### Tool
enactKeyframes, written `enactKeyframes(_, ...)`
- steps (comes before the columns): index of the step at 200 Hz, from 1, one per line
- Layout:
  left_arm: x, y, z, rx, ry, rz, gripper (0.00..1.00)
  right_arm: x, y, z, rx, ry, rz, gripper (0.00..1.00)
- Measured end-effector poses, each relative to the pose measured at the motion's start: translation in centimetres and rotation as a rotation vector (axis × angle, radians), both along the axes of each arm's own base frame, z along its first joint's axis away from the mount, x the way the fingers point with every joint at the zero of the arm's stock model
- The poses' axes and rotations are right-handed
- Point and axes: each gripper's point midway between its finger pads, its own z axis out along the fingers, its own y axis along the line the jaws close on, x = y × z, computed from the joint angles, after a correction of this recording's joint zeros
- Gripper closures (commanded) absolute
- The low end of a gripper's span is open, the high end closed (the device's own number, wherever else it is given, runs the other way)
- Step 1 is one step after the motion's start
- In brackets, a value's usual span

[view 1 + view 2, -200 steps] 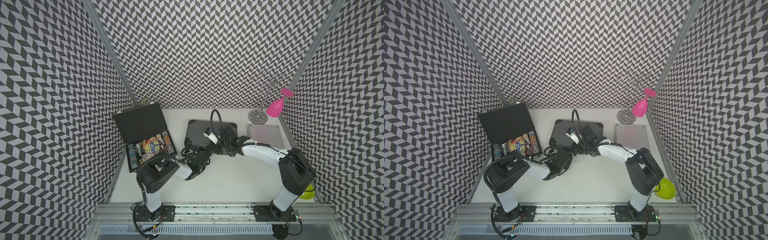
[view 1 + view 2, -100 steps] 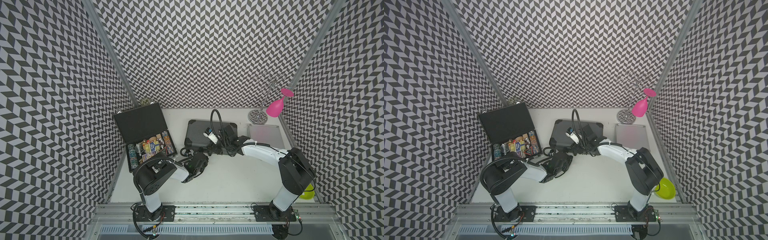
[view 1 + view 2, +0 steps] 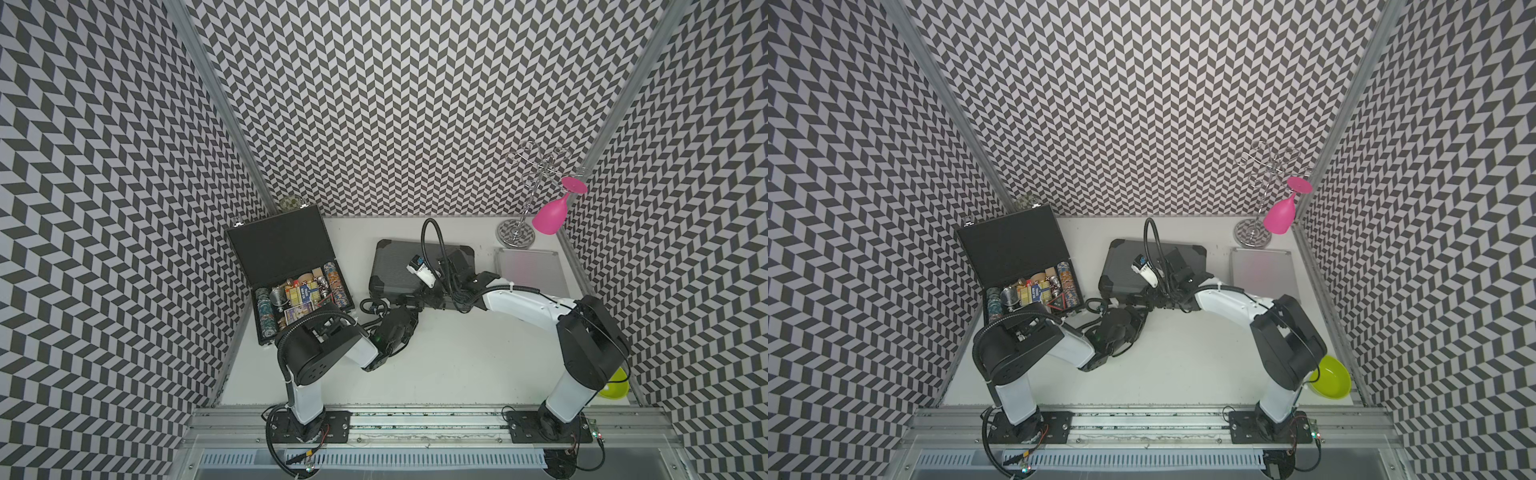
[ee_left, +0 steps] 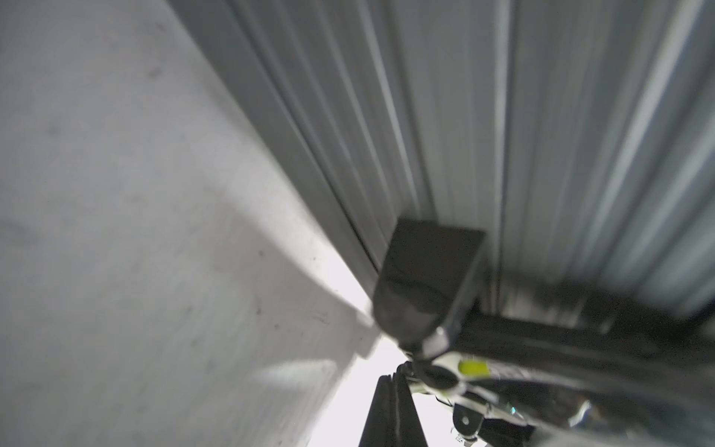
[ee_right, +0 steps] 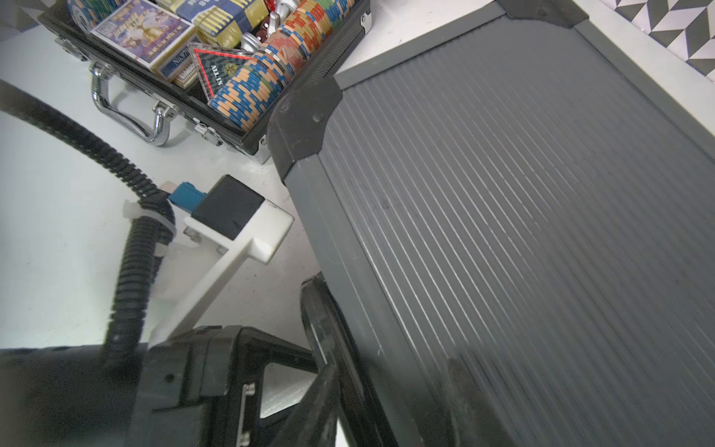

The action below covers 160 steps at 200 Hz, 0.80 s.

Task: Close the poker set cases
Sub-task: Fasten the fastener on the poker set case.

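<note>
Three cases (image 3: 278, 249) (image 3: 395, 270) (image 3: 532, 270), one open, are pictured, left gripper (image 4: 390, 391) clenched and right gripper (image 3: 430, 296) unclear at the grey case (image 5: 522, 201) edge facing bare worktop (image 3: 457, 365).

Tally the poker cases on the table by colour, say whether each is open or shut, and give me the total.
Black: 1, the black case, lid up, chips showing
Dark grey: 1, the ribbed case, lid down
Silver: 1, the silver case, lid down
Total: 3
</note>
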Motion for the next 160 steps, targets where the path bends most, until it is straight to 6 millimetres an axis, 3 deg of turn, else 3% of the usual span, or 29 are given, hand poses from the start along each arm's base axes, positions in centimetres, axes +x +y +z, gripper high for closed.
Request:
enactKeyframes(19,0.0,0.0,0.0,0.0,0.0,0.0,1.0,1.2,-0.5,-0.1,-0.001,-0.024,-0.025,0.56)
enactKeyframes(88,-0.8,-1.5,-0.1,-0.012,0.018,-0.024,1.0,1.2,-0.5,-0.1,-0.002,-0.024,-0.026,0.56)
enactKeyframes(160,-0.3,-0.9,-0.4,-0.017,0.034,-0.005,1.0,1.2,-0.5,-0.1,-0.001,-0.024,-0.027,0.56)
